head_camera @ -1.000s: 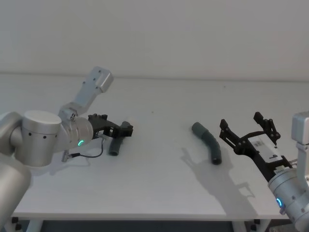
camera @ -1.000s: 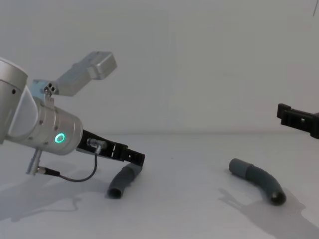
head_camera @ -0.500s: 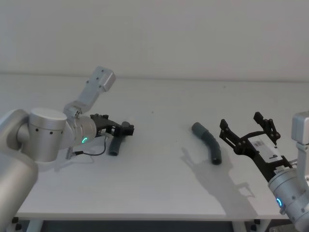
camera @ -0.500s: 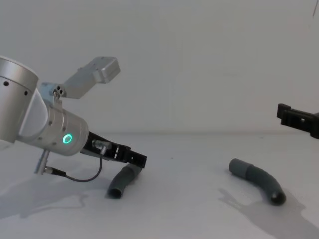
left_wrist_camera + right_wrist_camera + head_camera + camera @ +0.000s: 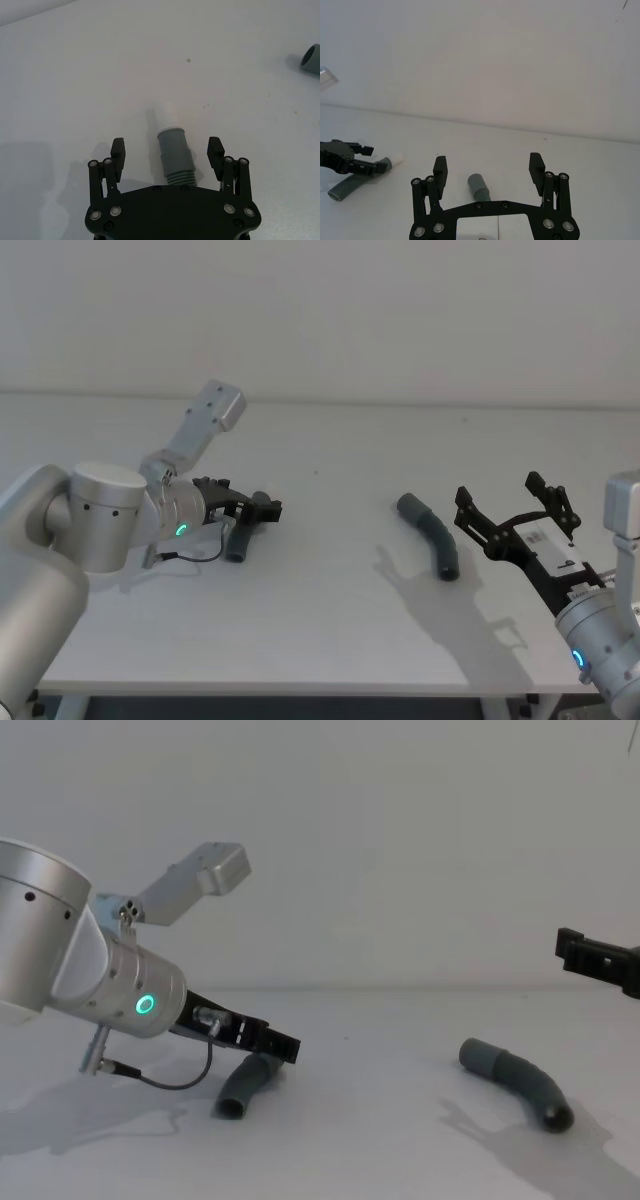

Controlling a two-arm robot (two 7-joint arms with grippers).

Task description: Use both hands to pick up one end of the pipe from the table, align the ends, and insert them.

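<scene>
The right arm (image 5: 600, 640) is hovering at the near right, its jaws released and spread wide, grasping nothing. Just left of them, 1 curved hose (image 5: 435, 545) is lying on the desk (image 5: 320, 630), right of centre. Well apart on the left, the other hose (image 5: 237, 543) is lying flat too. The left arm (image 5: 110, 520) is reaching low over it, jaws released, straddling its far cuff (image 5: 175, 150) without touching. The white tip (image 5: 165, 112) is sticking out beyond them.
</scene>
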